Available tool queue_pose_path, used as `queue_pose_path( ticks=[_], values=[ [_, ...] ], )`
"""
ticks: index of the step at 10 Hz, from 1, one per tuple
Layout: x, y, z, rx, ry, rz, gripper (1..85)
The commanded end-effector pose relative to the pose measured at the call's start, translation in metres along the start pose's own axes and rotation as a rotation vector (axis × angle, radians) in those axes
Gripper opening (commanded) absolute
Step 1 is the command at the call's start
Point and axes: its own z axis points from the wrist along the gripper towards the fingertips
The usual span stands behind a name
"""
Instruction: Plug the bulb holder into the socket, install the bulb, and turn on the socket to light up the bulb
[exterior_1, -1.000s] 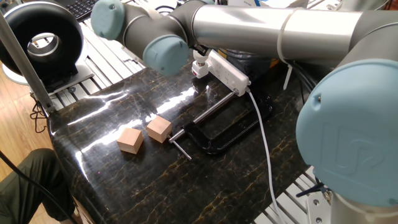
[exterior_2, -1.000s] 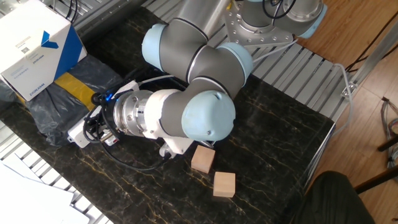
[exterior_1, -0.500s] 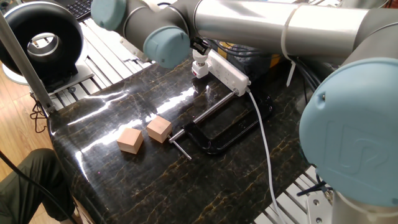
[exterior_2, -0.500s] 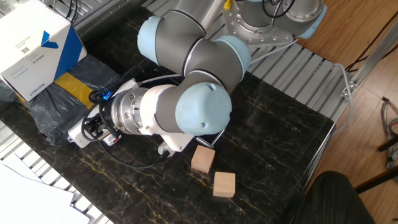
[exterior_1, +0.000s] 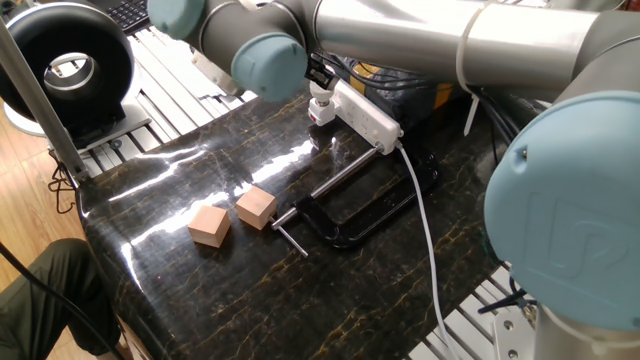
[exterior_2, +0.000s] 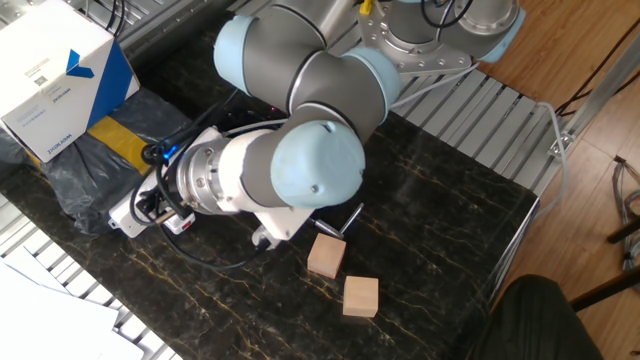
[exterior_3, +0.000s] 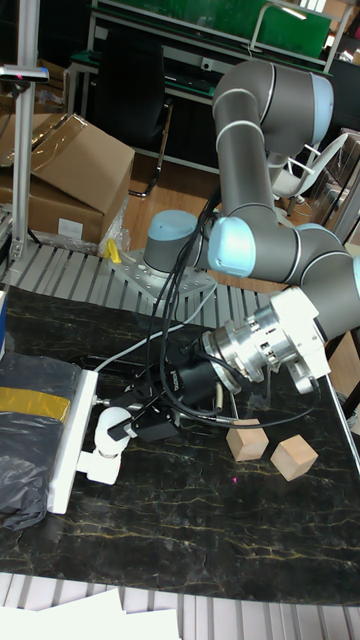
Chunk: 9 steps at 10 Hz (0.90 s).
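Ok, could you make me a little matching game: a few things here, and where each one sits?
Things: 1 bulb; 2 wooden cubes; 3 black clamp; 4 socket.
Places: A beside the dark bag; B at the end effector's tip; C between cubes and cable; D near each other on open tabletop.
Pairs: 1-B, 2-D, 3-C, 4-A.

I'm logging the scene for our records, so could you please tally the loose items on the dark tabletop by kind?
Wooden cubes: 2
Power strip: 1
Bulb holder with bulb, plugged into the strip: 1
Black clamp: 1
Total: 5
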Motion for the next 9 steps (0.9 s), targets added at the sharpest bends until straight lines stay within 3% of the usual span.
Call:
queue_pose_path(
  ticks=[1,9],
  values=[
    [-0.0037,0.001,-0.0008,-0.015,-0.054,0.003,52.3],
    [-0.0078,-0.0019,-0.0006,-0.027,-0.139,0.01,52.7]
  ],
)
